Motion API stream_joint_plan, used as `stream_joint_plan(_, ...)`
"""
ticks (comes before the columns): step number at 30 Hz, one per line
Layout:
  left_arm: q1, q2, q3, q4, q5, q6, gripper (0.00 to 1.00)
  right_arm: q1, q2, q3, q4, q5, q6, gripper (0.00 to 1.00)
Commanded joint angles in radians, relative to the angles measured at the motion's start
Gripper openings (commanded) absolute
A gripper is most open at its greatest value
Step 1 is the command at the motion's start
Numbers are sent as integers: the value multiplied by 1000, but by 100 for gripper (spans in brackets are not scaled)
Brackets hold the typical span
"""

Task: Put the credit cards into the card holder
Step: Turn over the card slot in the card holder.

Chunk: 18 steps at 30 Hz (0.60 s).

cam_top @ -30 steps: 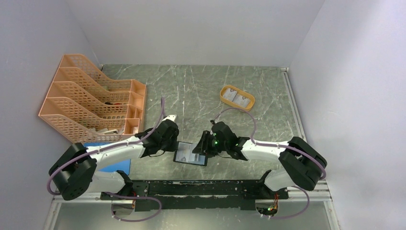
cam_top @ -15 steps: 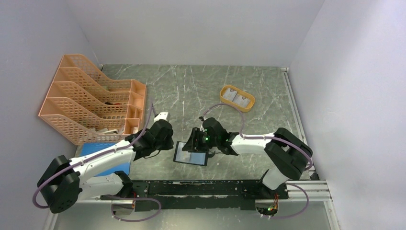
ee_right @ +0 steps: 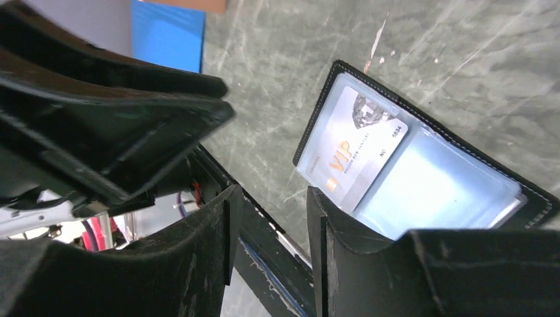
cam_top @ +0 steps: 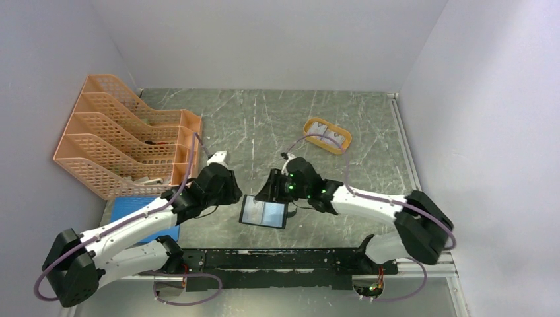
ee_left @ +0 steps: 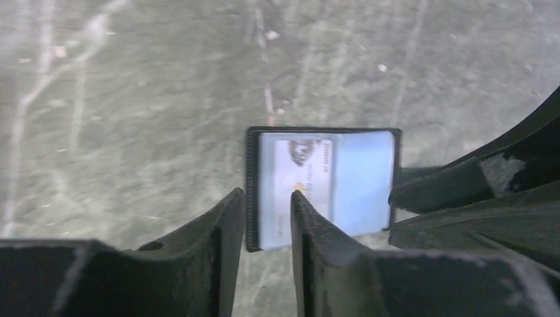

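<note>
The black card holder (cam_top: 263,212) lies open and flat on the table between my two grippers. It also shows in the left wrist view (ee_left: 366,178) and the right wrist view (ee_right: 455,188). One pale grey credit card (ee_left: 297,175) sits in its left pocket (ee_right: 353,155). Two more credit cards (cam_top: 327,135) lie in the orange oval tray (cam_top: 309,129) further back. My left gripper (cam_top: 232,195) is open and empty, its tips (ee_left: 267,198) over the holder's left edge. My right gripper (cam_top: 271,193) is open and empty (ee_right: 272,195), its tips above the holder.
An orange mesh file organizer (cam_top: 125,142) stands at the back left. A flat blue pad (cam_top: 142,214) lies under the left arm, also in the right wrist view (ee_right: 168,33). The black mounting rail (cam_top: 277,261) runs along the near edge.
Both grippers have drawn back a little from the open holder, the left one to the left, the right one toward the far side. The holder stays flat with the card in it.
</note>
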Motion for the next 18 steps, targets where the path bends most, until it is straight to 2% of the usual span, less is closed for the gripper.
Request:
stream_joint_plan(1, 2, 56, 20, 165, 223, 51, 41, -18, -135, -94, -119, 111, -19, 45)
stream_joint_plan(6, -38, 112, -2, 270, 283, 46, 49, -31, -199, -213, -78, 107, 40, 45)
stream_joint_plan(12, -59, 178, -3, 257, 246, 42, 48, -37, -174, -240, -68, 130, 52, 41)
stream_joint_plan(18, -58, 191, -36, 208, 147, 11, 47, -42, -122, -237, -20, 100, 56, 41)
